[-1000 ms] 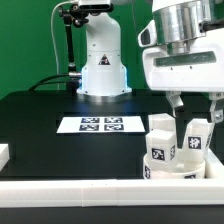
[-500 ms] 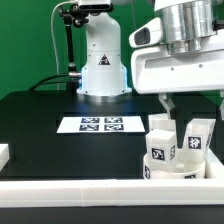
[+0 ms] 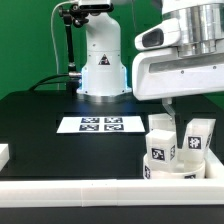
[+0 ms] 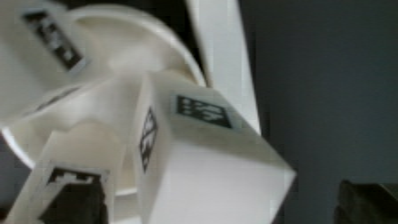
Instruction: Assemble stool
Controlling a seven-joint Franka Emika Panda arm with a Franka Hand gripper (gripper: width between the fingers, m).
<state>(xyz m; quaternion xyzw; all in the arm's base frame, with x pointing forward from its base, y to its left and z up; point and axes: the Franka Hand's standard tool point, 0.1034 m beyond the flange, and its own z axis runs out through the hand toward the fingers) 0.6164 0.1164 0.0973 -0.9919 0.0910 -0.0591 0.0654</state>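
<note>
The white stool seat [image 3: 163, 160] stands at the exterior view's lower right, with three blocky white legs [image 3: 197, 135] rising from it, all carrying black-and-white tags. My gripper [image 3: 190, 104] hangs just above the legs, open and empty. One finger [image 3: 168, 104] shows above the left leg [image 3: 160, 127]; the other finger is out of clear sight. In the wrist view the round seat [image 4: 107, 70] and a tagged leg [image 4: 205, 150] fill the picture. The gripper [image 4: 210, 208] has its dark fingertips [image 4: 365, 205] on either side of that leg, apart from it.
The marker board [image 3: 100, 124] lies flat in the middle of the black table. A long white rail [image 3: 80, 195] runs along the front edge. A small white block [image 3: 3, 153] sits at the left edge. The robot base [image 3: 100, 60] stands at the back.
The gripper has shifted slightly toward the exterior view's left. The stool parts have not moved.
</note>
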